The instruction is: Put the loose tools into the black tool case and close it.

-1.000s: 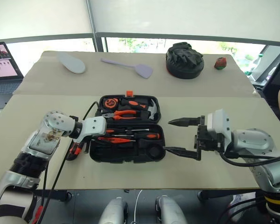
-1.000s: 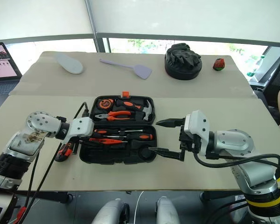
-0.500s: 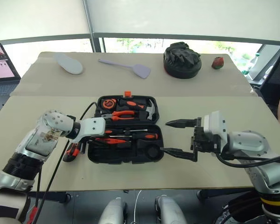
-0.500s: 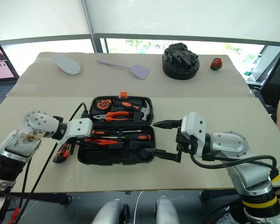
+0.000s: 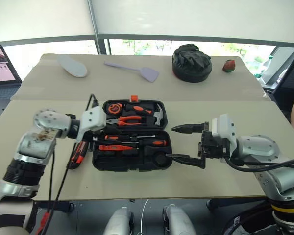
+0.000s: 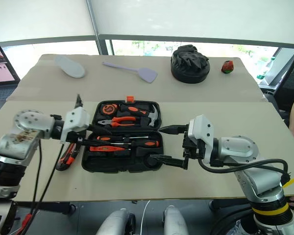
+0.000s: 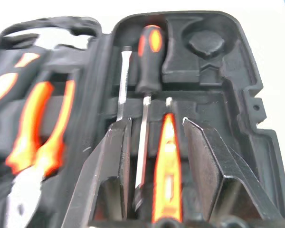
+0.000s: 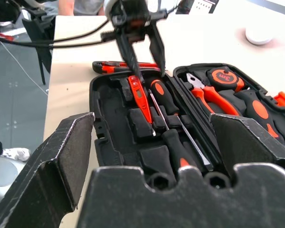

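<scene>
One beige table (image 5: 49, 122) (laptop (image 5: 2, 66) at its edge).

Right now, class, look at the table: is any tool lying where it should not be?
Yes. The orange-and-black utility knife lies on the table just outside the left end of the open black tool case, while the screwdrivers sit in its slots. It is the one loose tool left out.
</scene>
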You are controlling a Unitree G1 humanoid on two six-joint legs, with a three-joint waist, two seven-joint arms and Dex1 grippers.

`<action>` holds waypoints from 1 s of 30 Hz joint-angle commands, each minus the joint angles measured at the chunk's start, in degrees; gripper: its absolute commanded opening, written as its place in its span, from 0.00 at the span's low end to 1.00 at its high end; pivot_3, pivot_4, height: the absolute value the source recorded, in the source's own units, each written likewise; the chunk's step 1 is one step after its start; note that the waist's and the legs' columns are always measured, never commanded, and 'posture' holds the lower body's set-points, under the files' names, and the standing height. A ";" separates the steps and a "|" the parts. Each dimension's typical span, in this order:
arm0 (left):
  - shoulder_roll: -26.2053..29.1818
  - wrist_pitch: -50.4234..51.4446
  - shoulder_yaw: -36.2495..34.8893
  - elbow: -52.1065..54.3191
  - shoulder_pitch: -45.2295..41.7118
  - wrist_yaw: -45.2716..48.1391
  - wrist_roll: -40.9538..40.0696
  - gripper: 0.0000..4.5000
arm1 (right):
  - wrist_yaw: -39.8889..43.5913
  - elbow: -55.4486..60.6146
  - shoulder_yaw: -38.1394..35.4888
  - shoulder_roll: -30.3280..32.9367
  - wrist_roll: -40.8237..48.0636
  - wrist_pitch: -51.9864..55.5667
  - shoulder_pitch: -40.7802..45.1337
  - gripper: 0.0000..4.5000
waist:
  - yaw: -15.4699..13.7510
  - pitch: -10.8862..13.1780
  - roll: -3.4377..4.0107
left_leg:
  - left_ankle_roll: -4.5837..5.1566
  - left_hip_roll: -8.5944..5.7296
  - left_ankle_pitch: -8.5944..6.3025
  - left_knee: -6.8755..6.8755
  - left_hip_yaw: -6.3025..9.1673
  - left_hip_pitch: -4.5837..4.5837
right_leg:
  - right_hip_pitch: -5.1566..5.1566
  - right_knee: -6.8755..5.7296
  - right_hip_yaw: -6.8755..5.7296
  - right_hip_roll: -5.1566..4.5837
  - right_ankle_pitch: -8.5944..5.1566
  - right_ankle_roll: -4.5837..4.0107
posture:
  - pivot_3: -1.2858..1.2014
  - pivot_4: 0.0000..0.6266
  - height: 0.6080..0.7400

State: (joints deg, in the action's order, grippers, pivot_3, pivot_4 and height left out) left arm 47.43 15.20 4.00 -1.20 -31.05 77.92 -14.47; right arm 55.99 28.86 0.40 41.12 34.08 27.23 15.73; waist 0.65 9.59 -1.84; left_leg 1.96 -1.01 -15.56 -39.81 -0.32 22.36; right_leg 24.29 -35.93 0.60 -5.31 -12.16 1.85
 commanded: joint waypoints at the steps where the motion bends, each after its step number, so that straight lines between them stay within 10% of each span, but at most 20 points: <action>1: -3.12 0.00 -1.87 -1.17 1.49 -2.13 -3.12 0.30 | -0.71 1.13 0.15 -0.86 0.60 -0.14 1.02 1.00 | -0.18 0.00 0.00 | 0.00 -0.01 0.00 -0.01 0.00 0.02 | -0.01 0.02 0.00 -0.01 0.00 0.00 | 0.52 0.24 1.00; 6: -5.60 -7.77 1.49 -4.85 5.25 -1.37 0.27 0.01 | -0.70 0.21 0.26 -1.45 0.24 -0.56 1.63 1.00 | -0.36 0.00 0.00 | 0.00 -0.03 0.00 -0.03 0.00 0.05 | 0.00 0.01 0.00 -0.05 0.01 0.02 | 0.52 0.24 1.00; 30: -8.35 -13.41 -0.91 -11.25 6.09 -4.49 -1.24 0.01 | -0.38 1.05 -0.74 -0.67 1.96 0.38 -1.36 1.00 | -1.20 -0.03 0.04 | -0.01 -0.03 0.01 -0.06 0.00 -0.04 | -0.04 -0.06 0.01 -0.06 0.02 0.01 | 0.52 0.24 1.00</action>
State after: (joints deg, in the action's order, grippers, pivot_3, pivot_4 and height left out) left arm 38.90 2.68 4.56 -12.63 -23.82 74.25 -15.53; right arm 55.61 28.46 1.34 40.09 35.01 27.91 14.31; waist -0.55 9.56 -1.80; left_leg 1.95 -1.05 -15.55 -39.87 -0.33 22.32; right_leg 24.24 -35.99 0.62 -5.38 -12.13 1.86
